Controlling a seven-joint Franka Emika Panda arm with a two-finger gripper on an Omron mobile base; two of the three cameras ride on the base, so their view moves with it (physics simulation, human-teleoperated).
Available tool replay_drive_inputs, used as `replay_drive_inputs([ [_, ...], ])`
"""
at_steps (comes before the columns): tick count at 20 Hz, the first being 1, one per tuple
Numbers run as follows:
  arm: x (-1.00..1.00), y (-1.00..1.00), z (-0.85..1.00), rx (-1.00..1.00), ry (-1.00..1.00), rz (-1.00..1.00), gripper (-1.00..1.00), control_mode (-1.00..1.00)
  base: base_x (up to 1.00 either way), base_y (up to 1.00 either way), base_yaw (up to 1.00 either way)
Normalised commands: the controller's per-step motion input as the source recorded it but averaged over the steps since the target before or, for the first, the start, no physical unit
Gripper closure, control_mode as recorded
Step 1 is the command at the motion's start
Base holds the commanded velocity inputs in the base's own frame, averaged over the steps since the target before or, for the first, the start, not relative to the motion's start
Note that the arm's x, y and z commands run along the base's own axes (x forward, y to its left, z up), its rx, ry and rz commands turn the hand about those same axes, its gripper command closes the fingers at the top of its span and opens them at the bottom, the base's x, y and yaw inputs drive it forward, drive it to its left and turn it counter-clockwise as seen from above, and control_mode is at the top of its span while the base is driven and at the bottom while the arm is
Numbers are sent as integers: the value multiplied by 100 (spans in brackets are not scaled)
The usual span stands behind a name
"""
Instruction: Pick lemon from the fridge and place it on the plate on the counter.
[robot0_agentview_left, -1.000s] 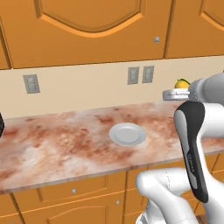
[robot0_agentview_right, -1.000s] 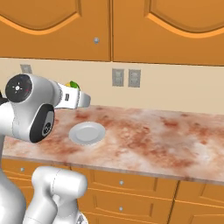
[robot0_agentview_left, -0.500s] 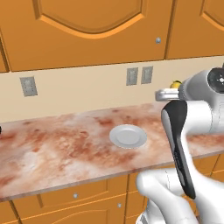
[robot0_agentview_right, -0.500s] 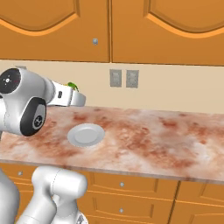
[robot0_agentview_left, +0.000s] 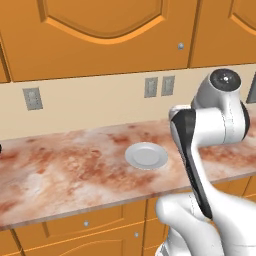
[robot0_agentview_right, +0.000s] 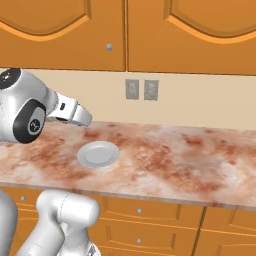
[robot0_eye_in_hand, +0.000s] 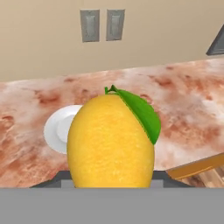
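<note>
From the left of the base, the arm's big white elbow stands in front of the hand, so the gripper and its load are hidden there; the plate lies bare on the counter, just left of that elbow. From the right, the wrist reaches out over the counter with the plate below and slightly ahead of it, but the fingers are too small and covered to make out. Looking along the hand, the lemon bulks right up close between the jaws, pinched at its lower sides, with a green leaf at its top; the plate sits ahead of the gripper and down to the left, partly behind the fruit. I'd judge the lemon light, firm and a bit slick and rounded, so a hold across its widest middle suits it. The fingertips themselves show on both sides of the lemon's lower part, just above the grey band.
</note>
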Motion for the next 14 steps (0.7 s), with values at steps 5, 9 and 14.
replay_drive_inputs([
  [5,6,16,-32,0,4,-6,100,-100,0,0,0],
  [9,20,26,-45,0,0,-8,100,-100,0,0,0],
  [14,26,6,-44,3,0,-8,100,-100,0,0,0],
])
